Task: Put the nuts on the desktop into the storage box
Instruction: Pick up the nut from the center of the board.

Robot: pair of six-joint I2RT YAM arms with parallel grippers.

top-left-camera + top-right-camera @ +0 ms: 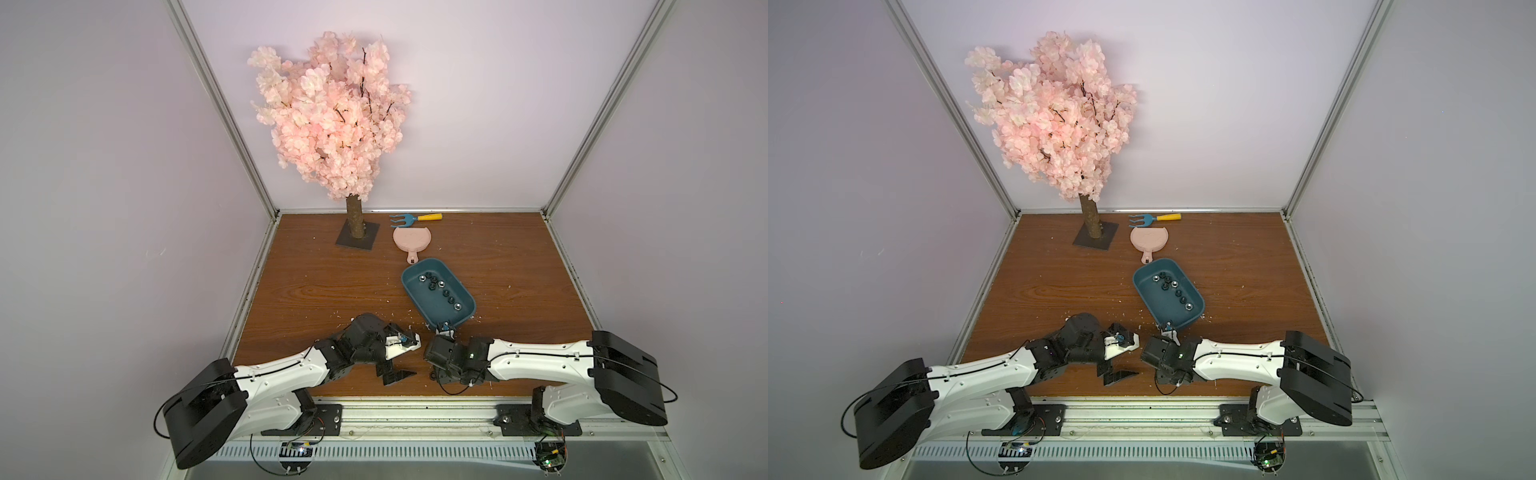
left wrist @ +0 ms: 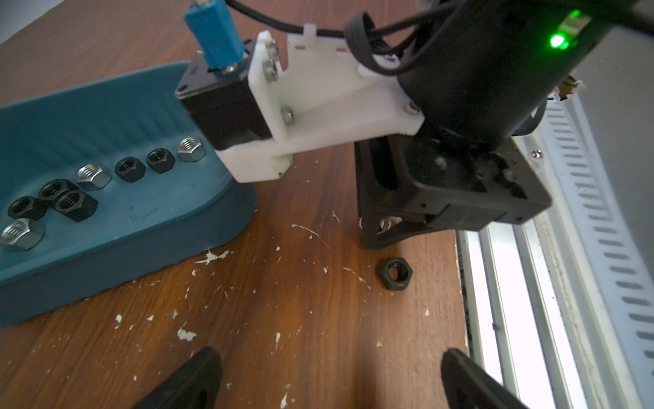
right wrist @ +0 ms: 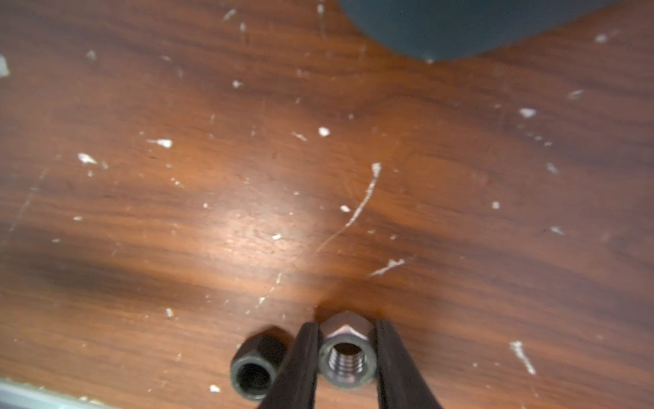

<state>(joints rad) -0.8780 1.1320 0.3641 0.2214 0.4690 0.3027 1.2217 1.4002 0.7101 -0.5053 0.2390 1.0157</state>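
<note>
Right fingers [image 3: 393, 368] clamping silver nut [image 3: 346, 357], black nut [image 3: 255, 368] just beside, left fingers [image 2: 191, 382] wide, nuts [image 2: 130, 169] in storage box [image 2: 106, 255]

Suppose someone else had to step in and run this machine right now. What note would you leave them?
Grippers: the left gripper is open and empty, low over the desktop. The right gripper is shut on a silver nut near the front edge.
Done: about nine nuts lie in the blue box.
To do: drop the silver nut in the box, then fetch the black nut lying beside it.
</note>
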